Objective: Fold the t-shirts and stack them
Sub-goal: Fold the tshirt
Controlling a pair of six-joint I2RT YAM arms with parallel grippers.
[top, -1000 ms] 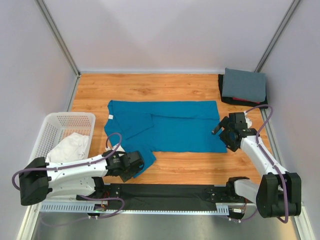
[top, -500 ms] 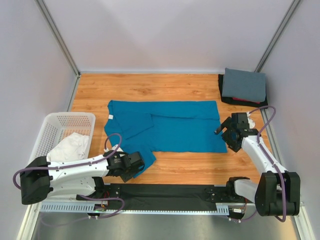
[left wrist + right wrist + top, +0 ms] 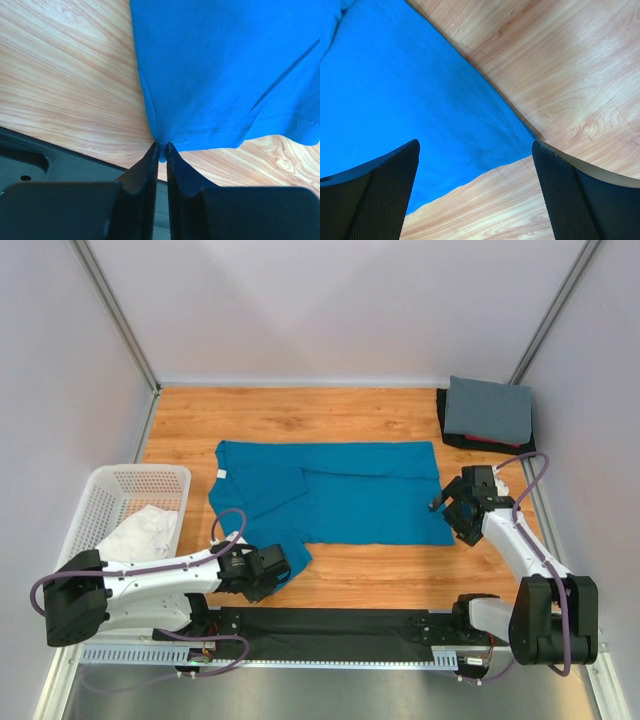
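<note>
Shirt being folded: a plain teal-blue cotton t-shirt (image 3: 330,502) lies flat in the middle of the wooden table (image 3: 300,415), collar toward the left edge, hem toward the right edge.
Why it lies so: with its far side already folded over toward the middle, its corners are free to be lifted, which suits a fold across its width.
Left gripper (image 3: 161,146): low over the shirt's near-left corner, close to the table's near edge. Its jaws are almost together, pinching a small tip of the blue cloth at the hem stitching.
Right gripper (image 3: 475,145): above the shirt's near-right corner, jaws wide apart, one on each side of it, holding nothing. It looks ready to take that corner.
Finished pile: a folded slate-grey t-shirt (image 3: 488,410) sits at the far right corner, on top of a dark folded shirt (image 3: 445,430) with a sliver of red cloth (image 3: 480,441) showing.
Waiting laundry: a crumpled white t-shirt (image 3: 140,535) lies in a white plastic mesh basket (image 3: 140,472) at the left edge.
</note>
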